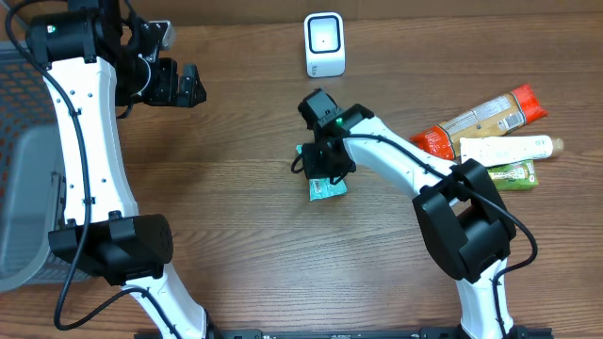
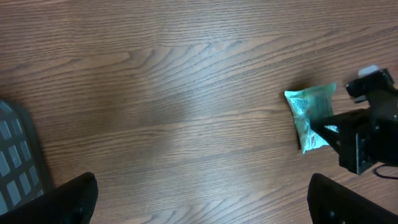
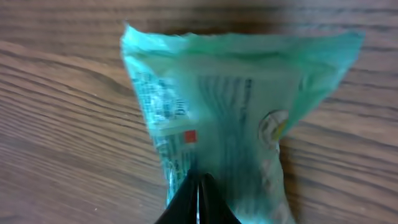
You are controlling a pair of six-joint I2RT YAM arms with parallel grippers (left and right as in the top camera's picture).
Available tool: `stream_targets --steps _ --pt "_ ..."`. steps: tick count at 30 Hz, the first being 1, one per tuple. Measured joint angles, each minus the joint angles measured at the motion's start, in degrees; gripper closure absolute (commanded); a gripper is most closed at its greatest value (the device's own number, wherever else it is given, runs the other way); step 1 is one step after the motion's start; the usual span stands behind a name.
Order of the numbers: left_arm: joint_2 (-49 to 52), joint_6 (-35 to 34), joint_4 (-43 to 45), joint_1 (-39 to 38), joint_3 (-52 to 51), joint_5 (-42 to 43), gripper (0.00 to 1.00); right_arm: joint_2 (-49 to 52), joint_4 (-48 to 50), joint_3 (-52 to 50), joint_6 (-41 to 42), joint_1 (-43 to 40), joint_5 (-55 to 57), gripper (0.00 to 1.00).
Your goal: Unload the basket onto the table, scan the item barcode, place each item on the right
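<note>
Your right end effector (image 3: 199,190) pinched shut on crinkly teal plastic packet (image 3: 236,106), on wooden table (image 1: 245,235). Grasp step, seemingly. Next: lift, turn barcode toward white box scanner (image 1: 324,44). Left end effector (image 1: 191,85) wide open, empty.

In the right wrist view the teal packet (image 3: 230,106) is blurred, its print unreadable, and its lower end runs off the bottom edge. From overhead the right gripper (image 1: 325,172) covers most of it. The grey basket (image 1: 21,202) is cut by the left edge. Labels on the tubes (image 1: 504,148) are too small to read.
</note>
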Motion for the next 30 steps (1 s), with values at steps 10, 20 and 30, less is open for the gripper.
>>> stream_targets --steps 10,20,30 --pt "0.00 0.00 0.00 0.00 0.00 -0.02 0.00 -1.51 1.11 -1.86 0.87 0.46 -1.14 0.32" --pt "0.00 0.00 0.00 0.00 0.00 -0.02 0.01 -1.64 -0.04 -1.86 -0.20 0.37 -1.44 0.65" --pt "0.00 0.00 0.00 0.00 0.00 0.00 0.00 -1.70 -7.37 4.61 -1.70 0.26 4.26 0.82"
